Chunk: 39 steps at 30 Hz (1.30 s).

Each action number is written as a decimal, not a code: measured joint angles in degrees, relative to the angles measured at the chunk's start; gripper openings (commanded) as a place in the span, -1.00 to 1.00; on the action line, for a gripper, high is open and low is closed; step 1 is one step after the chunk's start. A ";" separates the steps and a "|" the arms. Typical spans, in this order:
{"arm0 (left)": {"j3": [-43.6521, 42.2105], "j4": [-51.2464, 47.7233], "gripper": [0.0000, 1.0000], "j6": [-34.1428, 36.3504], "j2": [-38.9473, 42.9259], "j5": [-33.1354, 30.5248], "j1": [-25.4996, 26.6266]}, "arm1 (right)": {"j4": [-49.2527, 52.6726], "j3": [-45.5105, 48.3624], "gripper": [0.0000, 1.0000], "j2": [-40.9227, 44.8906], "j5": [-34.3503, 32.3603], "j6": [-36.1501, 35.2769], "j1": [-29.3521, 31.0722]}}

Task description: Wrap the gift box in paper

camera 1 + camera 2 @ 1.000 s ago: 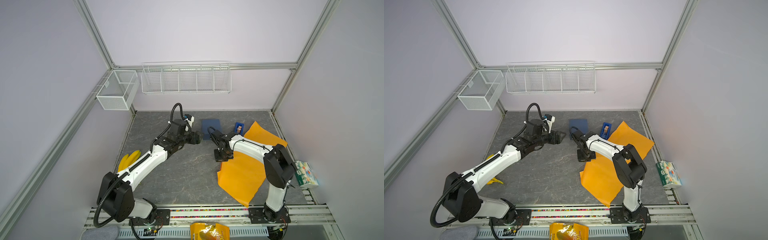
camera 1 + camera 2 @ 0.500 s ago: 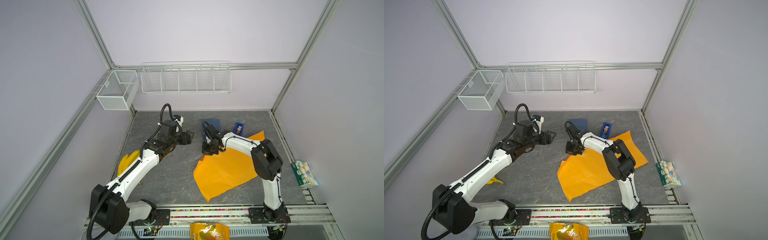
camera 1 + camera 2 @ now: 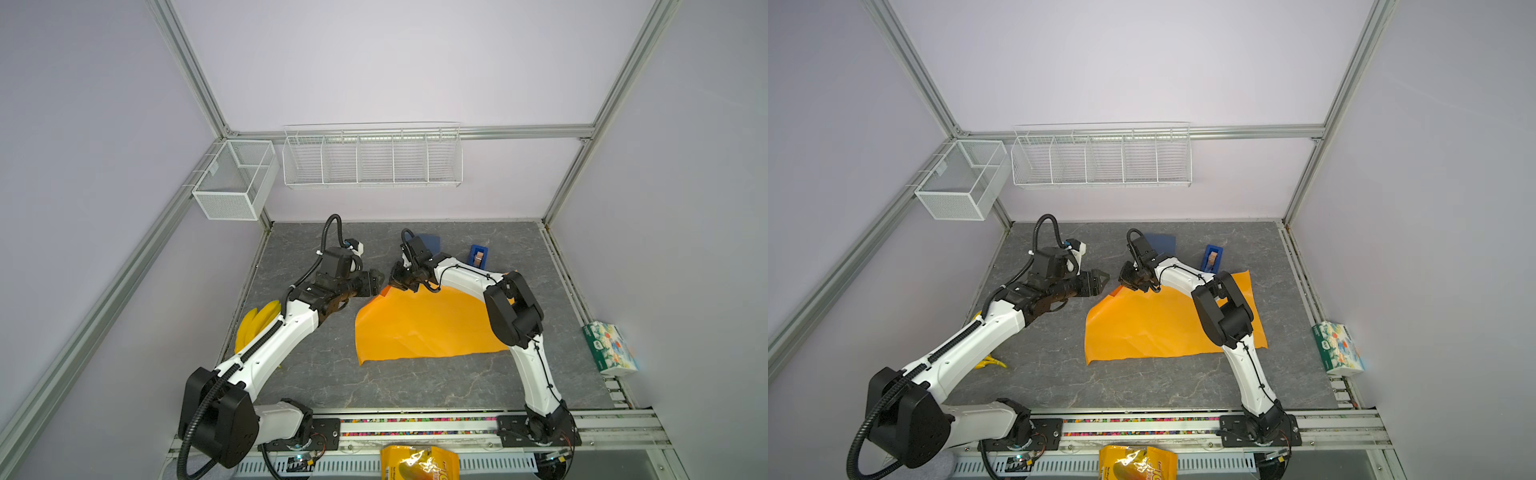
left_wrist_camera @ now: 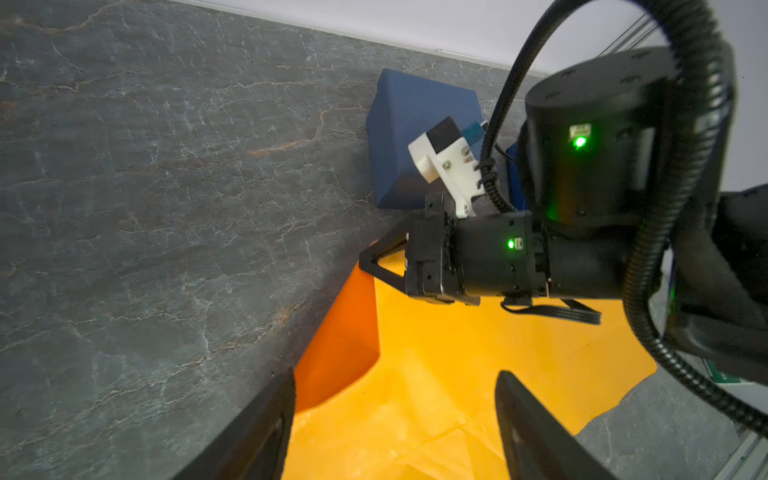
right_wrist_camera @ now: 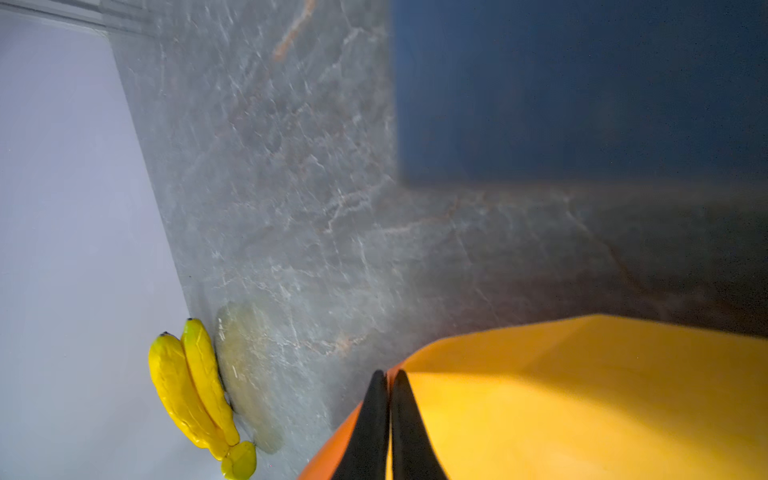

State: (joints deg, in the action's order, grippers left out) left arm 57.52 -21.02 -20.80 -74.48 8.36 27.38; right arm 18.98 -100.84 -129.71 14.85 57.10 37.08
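Right end effector [image 5: 390,376] pinches paper [image 5: 582,395] over grey marbled tabletop [image 5: 291,187].

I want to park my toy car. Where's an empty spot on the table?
The biggest bare patch of table is between the paper and the front rail. Another is between the tape dispenser and the side rail. It's crowded where the left hand and right hand meet at the paper's corner, in front of the gift box.
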 measured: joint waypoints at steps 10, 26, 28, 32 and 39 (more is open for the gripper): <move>0.00 1.49 0.47 -3.30 -5.40 2.29 -0.02 | 1.33 5.70 0.21 7.34 1.49 -6.95 -4.98; 0.00 9.18 0.44 -7.74 -20.28 13.05 0.00 | 8.61 33.44 0.93 38.64 -6.56 -27.21 -31.21; 0.00 9.68 0.43 -7.96 -21.16 13.42 0.02 | 9.62 34.67 0.96 39.10 -8.92 -28.87 -35.17; 0.00 10.16 0.43 -8.13 -23.08 14.10 0.02 | 10.75 37.35 0.96 38.73 -11.45 -31.69 -41.90; 0.00 10.10 0.43 -8.11 -24.90 15.08 0.02 | 10.56 40.57 0.90 33.51 -8.83 -33.99 -47.65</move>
State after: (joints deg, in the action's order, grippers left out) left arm 57.52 -10.92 -28.91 -99.37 23.44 27.40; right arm 29.54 -60.27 -96.20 6.02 23.11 -10.57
